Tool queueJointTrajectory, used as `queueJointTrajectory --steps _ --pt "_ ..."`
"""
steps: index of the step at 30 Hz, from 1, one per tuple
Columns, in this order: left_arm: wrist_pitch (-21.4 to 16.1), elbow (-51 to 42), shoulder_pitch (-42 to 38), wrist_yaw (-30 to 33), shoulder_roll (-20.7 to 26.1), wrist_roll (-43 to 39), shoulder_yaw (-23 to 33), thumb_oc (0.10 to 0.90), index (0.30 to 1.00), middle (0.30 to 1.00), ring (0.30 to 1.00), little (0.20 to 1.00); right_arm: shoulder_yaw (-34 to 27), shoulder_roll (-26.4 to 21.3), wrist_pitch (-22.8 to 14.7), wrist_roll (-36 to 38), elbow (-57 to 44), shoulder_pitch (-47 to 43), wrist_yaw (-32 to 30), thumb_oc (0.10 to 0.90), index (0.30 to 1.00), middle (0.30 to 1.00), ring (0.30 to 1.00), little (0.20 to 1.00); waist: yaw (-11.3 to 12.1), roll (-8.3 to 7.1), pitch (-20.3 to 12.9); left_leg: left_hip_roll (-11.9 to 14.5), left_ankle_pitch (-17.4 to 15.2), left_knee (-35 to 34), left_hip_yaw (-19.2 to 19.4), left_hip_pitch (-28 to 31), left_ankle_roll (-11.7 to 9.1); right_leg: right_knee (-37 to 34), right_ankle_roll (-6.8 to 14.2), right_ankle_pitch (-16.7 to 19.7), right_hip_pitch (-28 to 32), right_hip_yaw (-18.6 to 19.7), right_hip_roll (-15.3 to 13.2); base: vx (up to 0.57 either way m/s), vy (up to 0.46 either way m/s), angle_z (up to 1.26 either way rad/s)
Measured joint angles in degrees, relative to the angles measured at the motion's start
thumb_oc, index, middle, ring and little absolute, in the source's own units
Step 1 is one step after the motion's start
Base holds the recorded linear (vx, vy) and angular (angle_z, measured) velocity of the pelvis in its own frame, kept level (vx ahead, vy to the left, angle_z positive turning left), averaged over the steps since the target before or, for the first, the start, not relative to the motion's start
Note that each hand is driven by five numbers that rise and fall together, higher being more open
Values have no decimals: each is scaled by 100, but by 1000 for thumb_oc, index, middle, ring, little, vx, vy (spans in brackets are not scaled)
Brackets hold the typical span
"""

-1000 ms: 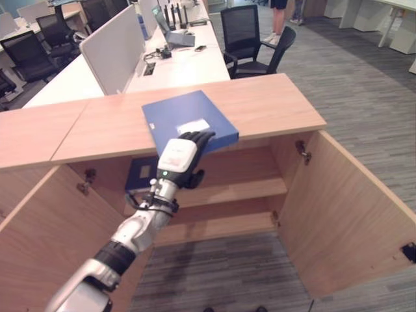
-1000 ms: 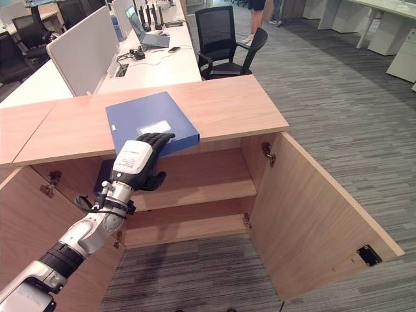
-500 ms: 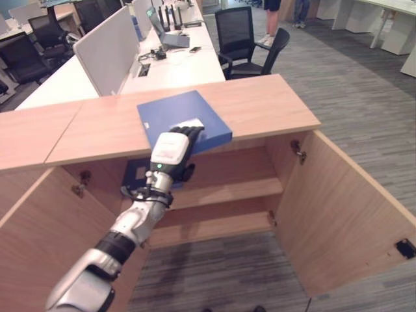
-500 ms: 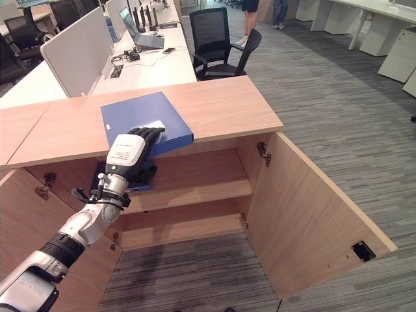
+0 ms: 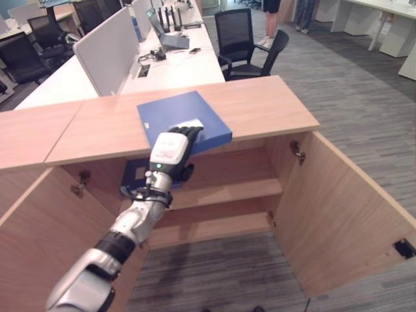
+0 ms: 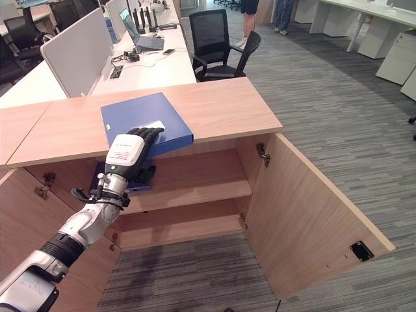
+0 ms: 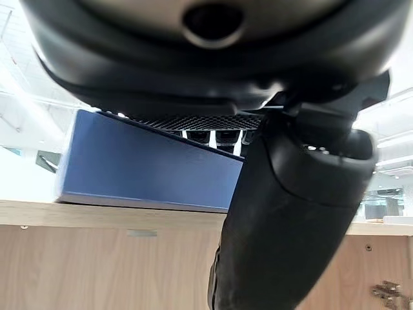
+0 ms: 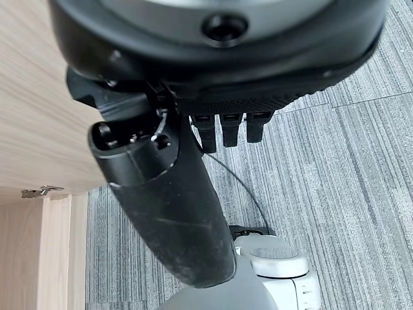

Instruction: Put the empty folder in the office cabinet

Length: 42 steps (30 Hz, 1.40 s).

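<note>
**Left hand is open at the blue folder on top of the cabinet**

The blue folder point(image 5: 183, 119) lies flat on the top of the open cabinet point(image 5: 273, 107), with its near edge over the front. The left hand point(image 5: 170, 151) is open around this near edge: fingers point(image 5: 190, 133) on the cover, thumb point(image 7: 284, 219) under it. The right hand point(image 8: 193, 194) hangs over the carpet, fingers loosely straight, holding nothing.

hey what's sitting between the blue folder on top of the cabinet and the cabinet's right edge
Nothing. In the left eye view, the cabinet top is bare wood from the blue folder to its right edge. The left hand is open at the folder's front edge.
</note>
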Motion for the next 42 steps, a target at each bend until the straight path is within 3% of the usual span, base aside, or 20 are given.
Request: queueJointTrajectory --steps 2,3,5,6,12,31,40,42 --pt "13 133 -72 0 1 0 0 800 900 900 900 900 0 0 0 0 0 2 4 800 900 900 900 900 -5 -7 -1 0 -1 0 2 0 0 0 0 1 -3 4 0 0 0 0" --pt "40 241 -122 1 1 -1 0 587 580 580 580 580 0 0 1 0 0 1 8 800 900 900 900 900 -21 -18 -3 0 -1 0 3 0 0 0 0 1 -4 6 0 0 0 0" --pt "56 362 -181 1 1 -3 -7 529 493 493 493 493 0 0 1 2 -2 -1 8 800 900 900 900 900 -52 -32 -4 0 -1 0 4 -1 0 0 -1 3 -4 7 0 0 0 0" --pt "85 363 -194 14 2 -5 -6 400 300 300 300 300 -2 0 0 3 -4 -2 8 800 900 900 900 900 -60 -39 -7 0 -1 0 4 -1 1 0 -2 3 -3 10 0 0 0 0" --pt "190 368 -536 195 34 -208 4 400 300 300 300 300 -3 -2 -1 111 -18 -6 14 800 900 900 900 900 -113 -62 -16 0 -2 0 20 21 1 1 -16 19 6 20 1 0 0 0" --pt "246 205 -551 372 73 -211 89 400 300 300 300 300 -54 0 -3 452 -66 23 31 800 900 900 900 900 -115 -116 -74 22 -14 -1 125 57 -4 1 -30 51 -3 143 19 -1 1 -3" --pt "92 -1304 -514 250 221 -665 351 400 300 300 300 300 -56 21 0 460 -66 40 41 800 900 900 900 900 43 -125 -68 23 -14 -1 85 37 -5 0 -32 49 3 98 18 -3 -6 1" --pt "-31 -1898 -341 227 286 -698 620 400 300 300 300 300 -56 47 -2 461 -68 8 45 800 900 900 900 900 53 -123 -68 22 -15 -1 72 37 -5 0 -36 51 10 67 16 0 0 0"
